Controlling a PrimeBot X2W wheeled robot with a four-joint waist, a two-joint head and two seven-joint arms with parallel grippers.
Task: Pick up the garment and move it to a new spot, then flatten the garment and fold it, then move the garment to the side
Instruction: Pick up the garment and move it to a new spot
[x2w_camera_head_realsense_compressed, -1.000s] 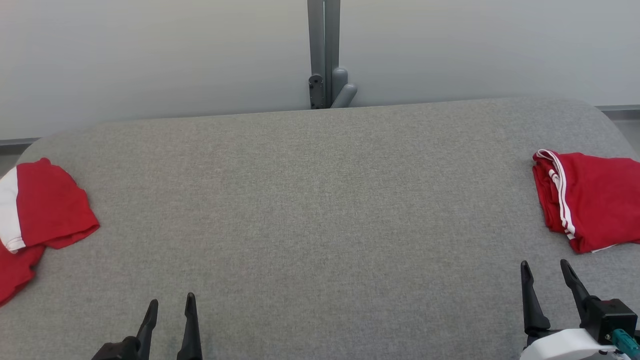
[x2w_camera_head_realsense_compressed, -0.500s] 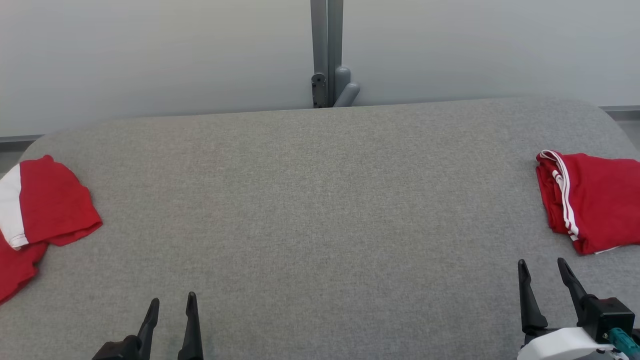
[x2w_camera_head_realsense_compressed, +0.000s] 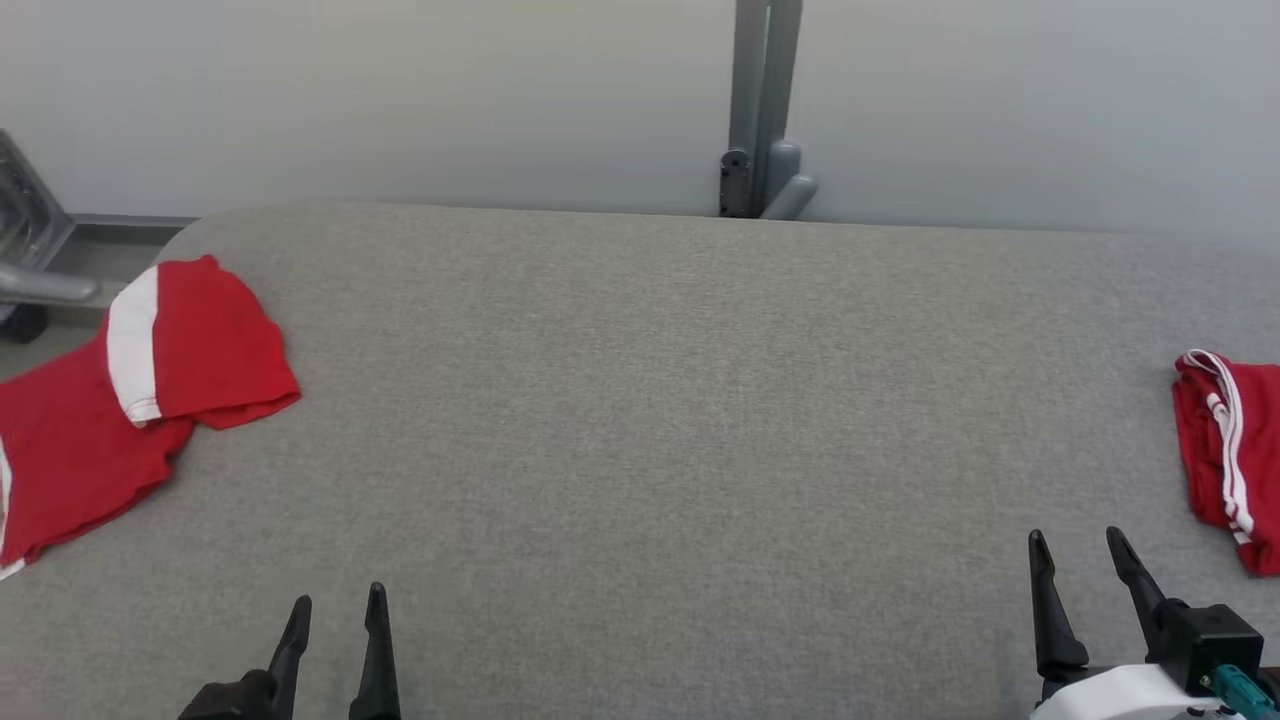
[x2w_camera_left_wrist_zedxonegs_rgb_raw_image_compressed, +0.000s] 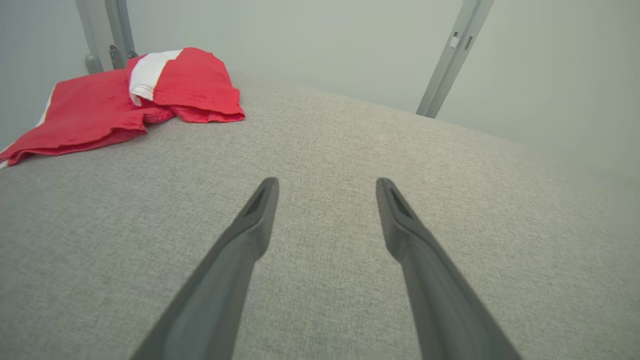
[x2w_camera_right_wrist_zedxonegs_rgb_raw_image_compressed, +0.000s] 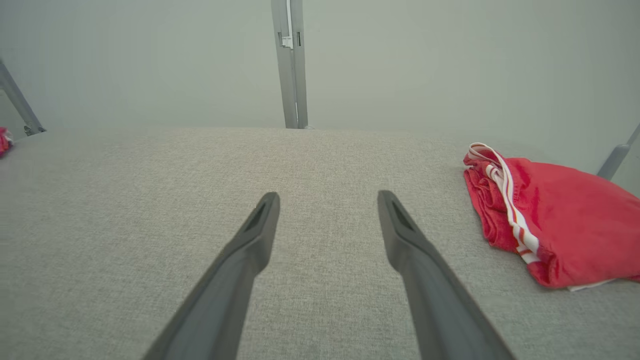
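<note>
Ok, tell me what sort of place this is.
Probably a garment-folding test station in a lab: a wide grey fabric-covered table against a plain pale wall, with a rumpled red-and-white garment at its left end and a folded red garment with white stripes at its right.

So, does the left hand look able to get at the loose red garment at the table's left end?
Probably yes. The left hand is open and empty, and only bare grey table lies between it and the red garment. The garment sits well off to its left, so the arm must stretch.
</note>
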